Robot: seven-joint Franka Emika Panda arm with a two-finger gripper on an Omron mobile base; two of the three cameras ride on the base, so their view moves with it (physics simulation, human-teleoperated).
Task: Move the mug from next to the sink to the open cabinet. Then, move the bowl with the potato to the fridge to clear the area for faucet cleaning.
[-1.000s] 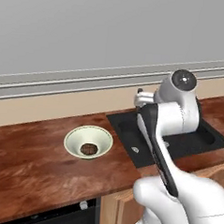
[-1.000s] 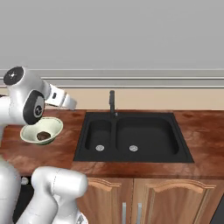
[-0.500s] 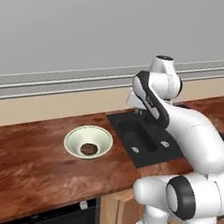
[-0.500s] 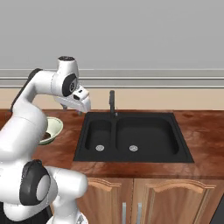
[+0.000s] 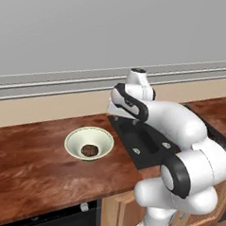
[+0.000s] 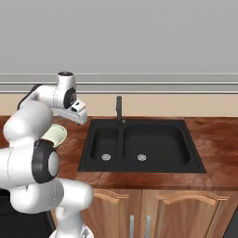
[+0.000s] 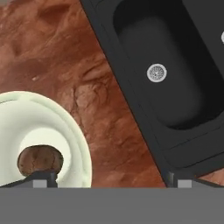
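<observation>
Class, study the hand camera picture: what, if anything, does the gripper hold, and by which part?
Nothing. The gripper is open above the counter, its tips far apart with the bowl's rim, bare wood and the sink's edge between them; the bowl with the potato lies beside one tip, ungripped.

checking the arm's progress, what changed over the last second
The arm, already out over the counter, turned its gripper downward and moved left toward the bowl; the gripper, open and empty, now hangs between the bowl and the sink. The bowl, the potato and the faucet stayed put.
</observation>
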